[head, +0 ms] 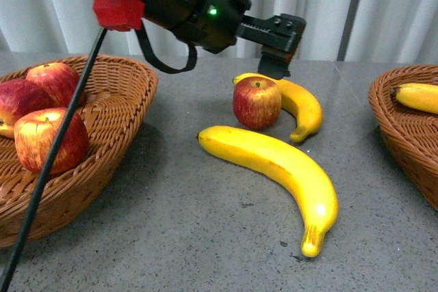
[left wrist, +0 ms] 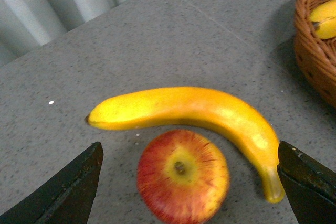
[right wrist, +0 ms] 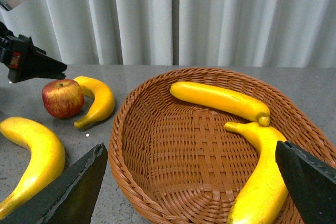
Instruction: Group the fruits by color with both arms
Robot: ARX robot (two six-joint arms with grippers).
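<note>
A red apple (head: 256, 102) sits mid-table with a small banana (head: 301, 105) curved round its far side; a large banana (head: 280, 167) lies in front. My left gripper (head: 276, 59) is open and hovers just above the apple; in the left wrist view the apple (left wrist: 182, 176) lies between its fingers (left wrist: 68, 190), the small banana (left wrist: 194, 110) just beyond. Three apples (head: 48, 138) lie in the left basket (head: 120, 128). My right gripper (right wrist: 191, 182) is open and empty over the right basket (right wrist: 157, 129), which holds two bananas (right wrist: 218, 99).
The right basket's rim (head: 397, 128) shows at the front view's right edge with a banana (head: 417, 97) in it. A black cable (head: 51, 162) hangs across the left basket. White curtains close off the back of the grey table (head: 191, 237).
</note>
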